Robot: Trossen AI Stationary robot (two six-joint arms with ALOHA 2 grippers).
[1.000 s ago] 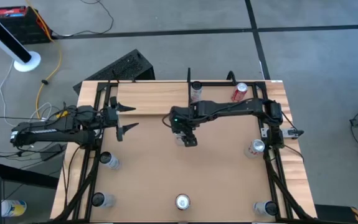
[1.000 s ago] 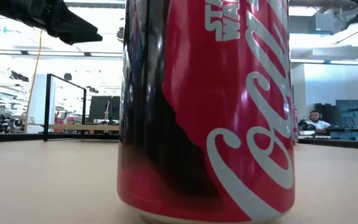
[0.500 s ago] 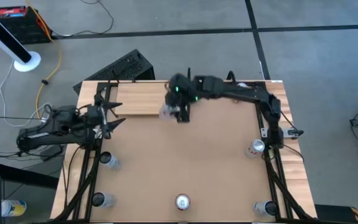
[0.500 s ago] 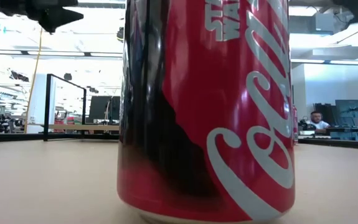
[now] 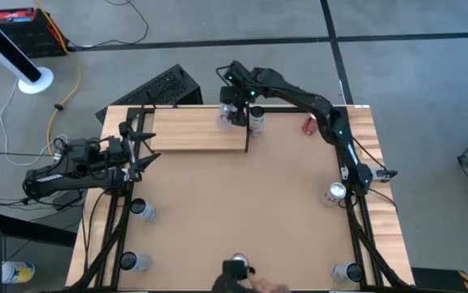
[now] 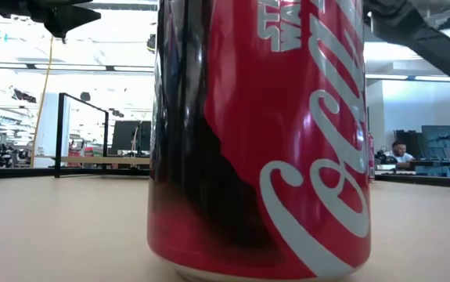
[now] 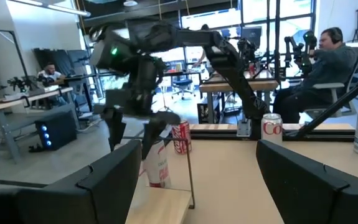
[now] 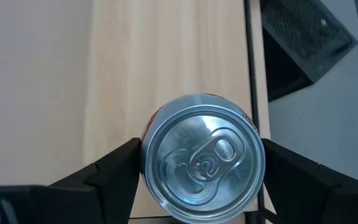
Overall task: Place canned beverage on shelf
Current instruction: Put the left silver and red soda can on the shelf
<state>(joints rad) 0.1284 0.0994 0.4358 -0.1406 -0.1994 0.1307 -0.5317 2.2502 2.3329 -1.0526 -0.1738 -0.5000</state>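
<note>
From above, the right pincer (image 5: 232,115) hung over the far right end of the shelf (image 5: 193,130), pinching a can (image 5: 227,119) just beside the black upright (image 5: 246,134); another can (image 5: 256,120) stood just right of that upright on the desk (image 5: 242,203), and the left pincer (image 5: 140,150), spread, waited at the left desk edge. The low view was mostly filled by a red can (image 6: 260,137), with the shelf frame (image 6: 80,133) far behind. From the left wrist, the right pincer (image 7: 135,134) held the can (image 7: 157,165) upright over the shelf's end (image 7: 160,208), apparently touching or nearly touching it. From the right wrist, the can's top (image 8: 202,155) sat between both fingers (image 8: 113,165), over pale wood (image 8: 166,56) close to the far edge. The risk I judged: a release this near the edge and upright could let the can tip off the far side or knock the post.
</note>
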